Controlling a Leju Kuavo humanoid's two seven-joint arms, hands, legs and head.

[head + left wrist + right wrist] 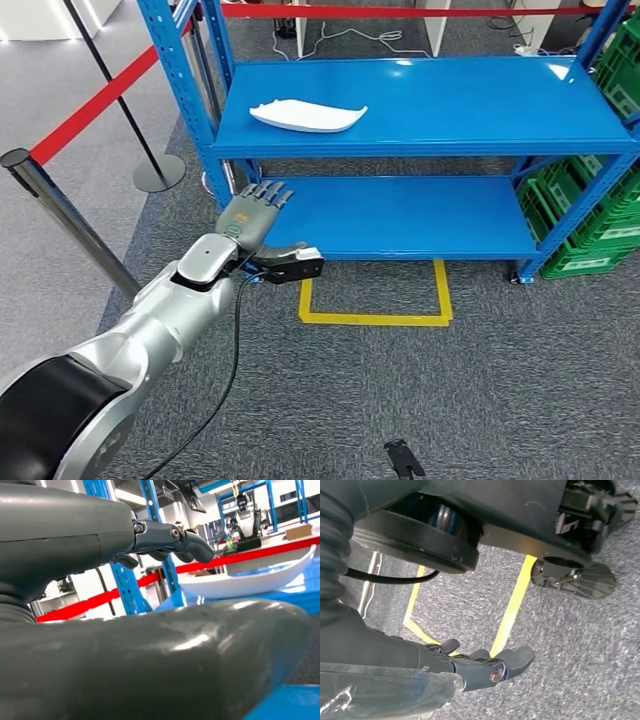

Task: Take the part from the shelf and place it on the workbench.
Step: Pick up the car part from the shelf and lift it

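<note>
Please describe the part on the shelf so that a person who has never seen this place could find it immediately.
Find the blue metal shelf standing on the grey carpet. On its upper board, toward the left end, lies the white part. It is a long, shallow, curved shell with pointed ends, the only white thing on the blue boards; the lower board beneath it carries nothing.
</note>
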